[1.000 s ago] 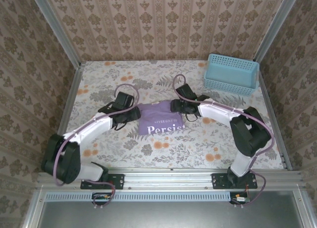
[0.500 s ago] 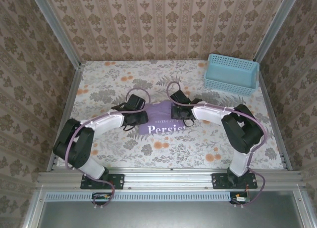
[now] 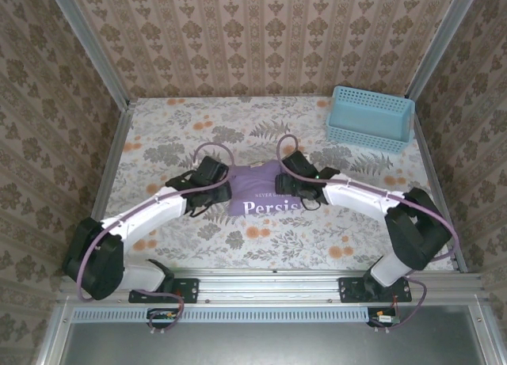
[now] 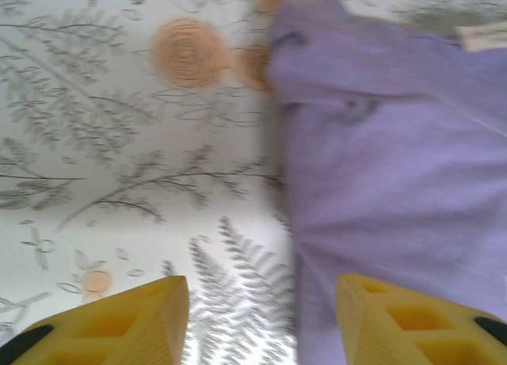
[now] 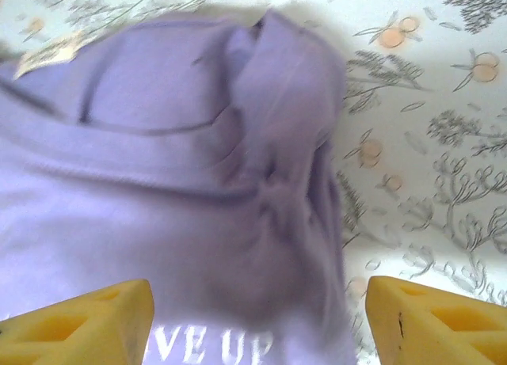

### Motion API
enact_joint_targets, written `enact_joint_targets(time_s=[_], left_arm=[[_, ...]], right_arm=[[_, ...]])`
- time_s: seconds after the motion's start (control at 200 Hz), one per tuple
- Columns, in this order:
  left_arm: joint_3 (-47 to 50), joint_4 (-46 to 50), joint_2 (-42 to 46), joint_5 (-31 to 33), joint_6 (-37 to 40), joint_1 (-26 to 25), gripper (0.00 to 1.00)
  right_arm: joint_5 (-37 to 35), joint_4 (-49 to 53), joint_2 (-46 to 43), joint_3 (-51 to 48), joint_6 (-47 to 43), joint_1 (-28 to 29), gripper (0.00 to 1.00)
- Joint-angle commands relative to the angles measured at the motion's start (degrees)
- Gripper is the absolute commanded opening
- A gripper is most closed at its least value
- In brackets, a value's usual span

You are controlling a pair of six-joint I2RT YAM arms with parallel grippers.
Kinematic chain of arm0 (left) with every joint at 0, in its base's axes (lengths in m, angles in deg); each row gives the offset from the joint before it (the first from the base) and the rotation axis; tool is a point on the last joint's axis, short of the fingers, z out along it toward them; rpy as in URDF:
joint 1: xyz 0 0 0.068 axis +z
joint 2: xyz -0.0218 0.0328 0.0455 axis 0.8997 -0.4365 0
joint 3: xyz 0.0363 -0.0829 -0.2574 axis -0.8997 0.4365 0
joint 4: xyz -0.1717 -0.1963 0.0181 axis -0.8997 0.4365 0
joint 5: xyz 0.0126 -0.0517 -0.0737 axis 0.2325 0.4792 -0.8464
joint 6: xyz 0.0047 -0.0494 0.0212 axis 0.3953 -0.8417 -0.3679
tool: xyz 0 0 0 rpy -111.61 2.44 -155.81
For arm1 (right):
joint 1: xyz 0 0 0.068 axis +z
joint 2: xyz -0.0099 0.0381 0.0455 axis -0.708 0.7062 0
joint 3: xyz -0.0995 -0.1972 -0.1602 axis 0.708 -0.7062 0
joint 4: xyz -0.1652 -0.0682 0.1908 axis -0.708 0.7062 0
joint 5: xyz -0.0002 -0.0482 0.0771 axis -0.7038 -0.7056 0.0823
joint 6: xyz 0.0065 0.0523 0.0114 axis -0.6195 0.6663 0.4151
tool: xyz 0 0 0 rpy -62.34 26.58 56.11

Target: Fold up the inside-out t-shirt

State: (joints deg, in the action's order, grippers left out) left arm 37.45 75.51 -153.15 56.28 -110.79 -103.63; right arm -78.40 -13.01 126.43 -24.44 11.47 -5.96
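At the middle of the table (image 3: 158,127), one t-shirt (image 3: 265,197) is laid, gathered into a compact, roughly rectangular bundle between the two arms. The cloth is a soft lavender-purple; white printed lettering is turned upward on its near part, and the letters "Persis" can be read from above. One small pale label (image 4: 483,36) is seen at the far edge of the cloth. Creases and a bunched fold are shown along the bundle's right border in the right wrist view, which is blurred. Two grippers are counted, one at each side of the garment. The left gripper (image 4: 261,325) is held with its yellow fingers (image 4: 135,321) spread apart above the shirt's left edge, one finger over the bare floral surface and the other over the cloth; nothing is clamped between them. The right gripper (image 5: 257,325) is spread wide over the lettered cloth, and nothing is gripped by it. One blue basket (image 3: 371,118) is placed at the far right corner of the table, well apart from the shirt.
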Motion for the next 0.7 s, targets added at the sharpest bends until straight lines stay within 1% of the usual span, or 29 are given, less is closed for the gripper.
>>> enact_joint_targets(time_s=[0.0,0.13,0.245,0.33,0.425,0.545,0.695], left_arm=[[-1.2,1.2,-2.4,-0.4,-2.4,-2.9,0.56],[-2.5,-1.2,-9.4,-2.8,-4.3,-4.9,0.57],[-4.0,-3.2,-15.0,-4.1,-4.0,-3.7,0.58],[-5.6,-5.0,-18.6,-5.6,-2.3,-1.4,0.55],[-8.5,-6.2,-22.2,-5.2,0.2,1.5,0.5],[-13.9,-5.9,-27.3,-6.1,2.3,6.7,0.44],[-22.2,-4.1,-32.9,-6.2,3.5,13.0,0.43]], right_arm=[[-3.7,3.4,-0.9,-2.5,0.3,3.3,0.74],[-3.8,1.3,0.9,-5.3,3.2,4.2,0.75],[-2.9,-0.7,4.6,-4.6,3.6,4.0,0.76],[-1.7,-1.3,8.1,-2.2,3.5,2.9,0.76],[0.8,-2.4,11.9,1.0,3.2,0.6,0.74],[3.5,-3.3,17.2,7.0,2.1,-1.9,0.74],[5.3,-1.4,25.2,18.7,-0.3,-4.8,0.74]])
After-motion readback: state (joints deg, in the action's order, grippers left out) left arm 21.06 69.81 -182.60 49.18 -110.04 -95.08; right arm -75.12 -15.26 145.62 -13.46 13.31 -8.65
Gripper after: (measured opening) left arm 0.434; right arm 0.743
